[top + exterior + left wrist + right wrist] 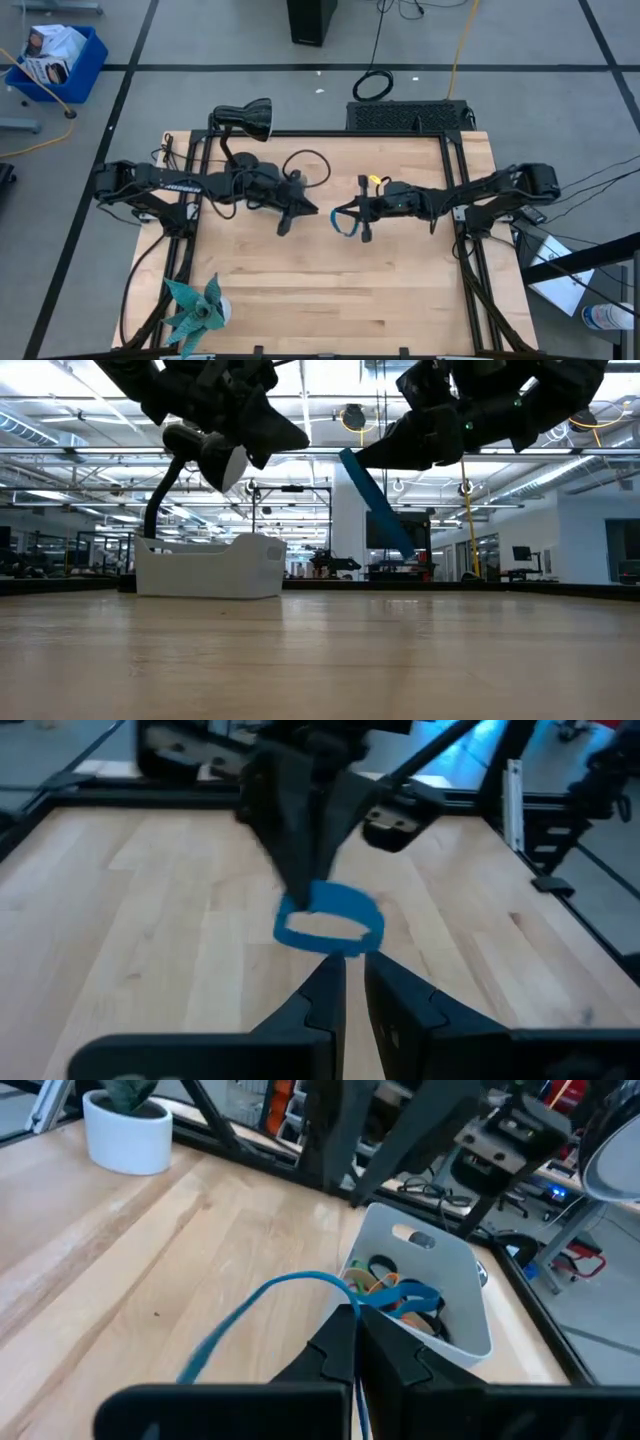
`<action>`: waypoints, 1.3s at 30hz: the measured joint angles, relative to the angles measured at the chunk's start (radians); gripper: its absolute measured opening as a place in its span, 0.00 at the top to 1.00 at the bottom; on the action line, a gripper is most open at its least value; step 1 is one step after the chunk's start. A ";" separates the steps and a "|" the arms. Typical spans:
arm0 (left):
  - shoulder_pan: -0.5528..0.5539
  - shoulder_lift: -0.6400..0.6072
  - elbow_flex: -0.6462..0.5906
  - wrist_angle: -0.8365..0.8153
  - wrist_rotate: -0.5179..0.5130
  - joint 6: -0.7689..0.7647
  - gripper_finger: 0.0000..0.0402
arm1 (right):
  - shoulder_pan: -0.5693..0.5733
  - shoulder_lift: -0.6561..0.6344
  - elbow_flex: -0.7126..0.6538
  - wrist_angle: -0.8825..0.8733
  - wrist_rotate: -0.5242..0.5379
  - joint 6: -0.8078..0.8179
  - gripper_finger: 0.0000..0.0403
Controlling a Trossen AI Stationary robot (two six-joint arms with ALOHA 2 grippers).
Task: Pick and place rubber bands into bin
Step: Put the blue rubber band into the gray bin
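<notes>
The right tool (345, 218) hangs above the middle of the pale wooden worktop (330, 300), its fingers pinching a thin floppy blue rubber band (262, 1302); the left tool (300, 208) faces it just beside, fingers nearly pressed together, seemingly empty; the shallow light grey plastic bin (430, 1285) holds several coloured bands.

The table (330, 290) is pale wood with a smooth, faintly sheeny grain. The bin (455, 1285) looks like smooth, matt light plastic. The blue rubber band (328, 916) looks soft and matt. The grippers' fingers (320, 1005) are matt black.
</notes>
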 joint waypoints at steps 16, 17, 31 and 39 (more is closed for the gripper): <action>-0.058 0.000 0.000 0.007 -0.090 0.000 0.84 | 0.000 0.013 0.000 0.039 0.000 0.000 1.00; -0.062 0.000 0.000 0.007 -0.101 0.000 0.81 | 0.000 0.013 0.000 0.039 0.000 0.000 1.00; -0.077 0.000 0.000 0.009 -0.114 -0.042 0.45 | 0.000 0.013 0.000 0.049 0.000 -0.010 1.00; -0.076 0.000 0.000 0.062 -0.114 -0.157 0.44 | 0.000 0.013 0.000 0.207 0.000 -0.045 1.00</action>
